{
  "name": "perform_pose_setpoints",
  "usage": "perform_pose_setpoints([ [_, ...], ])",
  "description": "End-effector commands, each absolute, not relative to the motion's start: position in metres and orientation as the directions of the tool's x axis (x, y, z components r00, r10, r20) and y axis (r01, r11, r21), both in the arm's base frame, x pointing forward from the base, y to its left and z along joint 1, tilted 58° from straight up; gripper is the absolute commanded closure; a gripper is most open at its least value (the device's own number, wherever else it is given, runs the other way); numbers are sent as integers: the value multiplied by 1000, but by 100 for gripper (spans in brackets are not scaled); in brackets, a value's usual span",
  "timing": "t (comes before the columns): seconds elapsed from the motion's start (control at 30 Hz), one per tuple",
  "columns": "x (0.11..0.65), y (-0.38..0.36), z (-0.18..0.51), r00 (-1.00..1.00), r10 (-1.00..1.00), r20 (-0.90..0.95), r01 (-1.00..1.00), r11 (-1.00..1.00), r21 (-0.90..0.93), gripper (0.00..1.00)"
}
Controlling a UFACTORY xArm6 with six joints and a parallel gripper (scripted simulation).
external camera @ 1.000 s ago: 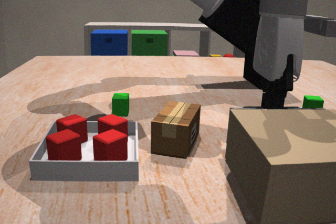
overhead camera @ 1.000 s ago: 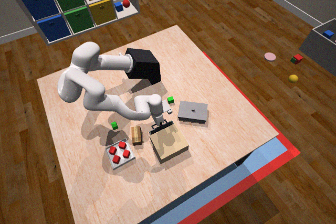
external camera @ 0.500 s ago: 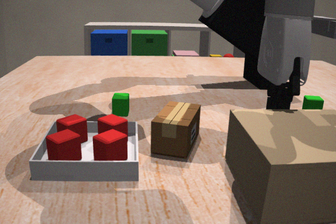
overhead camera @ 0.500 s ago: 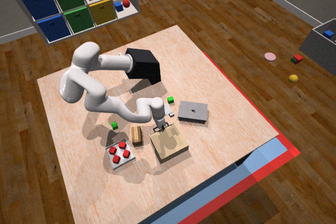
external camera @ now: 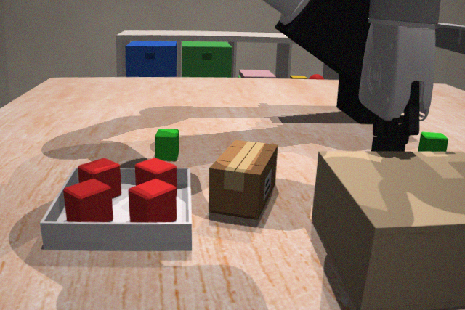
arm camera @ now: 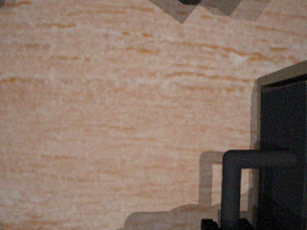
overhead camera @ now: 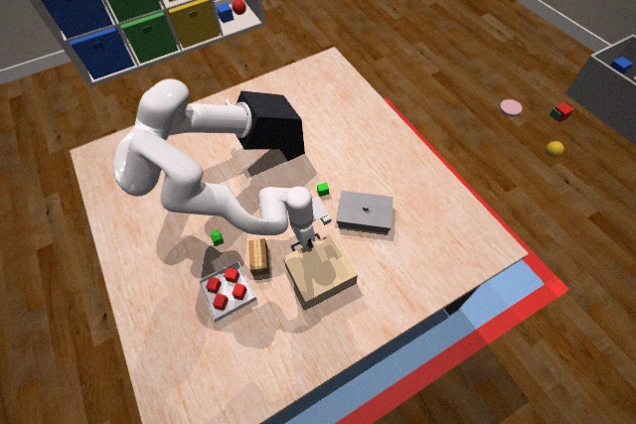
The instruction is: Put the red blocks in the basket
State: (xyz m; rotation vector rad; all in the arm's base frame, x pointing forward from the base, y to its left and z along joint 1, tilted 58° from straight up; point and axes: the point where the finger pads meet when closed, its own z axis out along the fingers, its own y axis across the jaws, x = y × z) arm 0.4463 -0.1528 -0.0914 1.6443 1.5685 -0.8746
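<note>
The arm (overhead camera: 169, 173) is glossy white, built of thick rounded tubular links with bulging elbow joints (smooth as moulded plastic). It springs from a black box-shaped base (overhead camera: 271, 124), where a paler ring collars the first link. Near the wrist the casing turns light grey, with a slightly darker grey band around it. The hand (external camera: 392, 139) has a light grey tapered shell bearing a faint embossed hexagonal mark on its side, and dark, near-black fingers (external camera: 386, 136) emerge beneath it. No cables or screws can be made out.
</note>
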Motion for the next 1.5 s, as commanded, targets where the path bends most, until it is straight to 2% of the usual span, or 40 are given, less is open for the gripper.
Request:
perform_pose_setpoints([
  [0.0,448,-152,-91,43,533,-845,999,-28,33,100],
  [0.4,448,-152,-91,43,533,-845,999,-28,33,100],
  [0.43,448,-152,-91,43,533,-845,999,-28,33,76],
  [1.47,448,-152,-91,43,533,-845,999,-28,33,76],
])
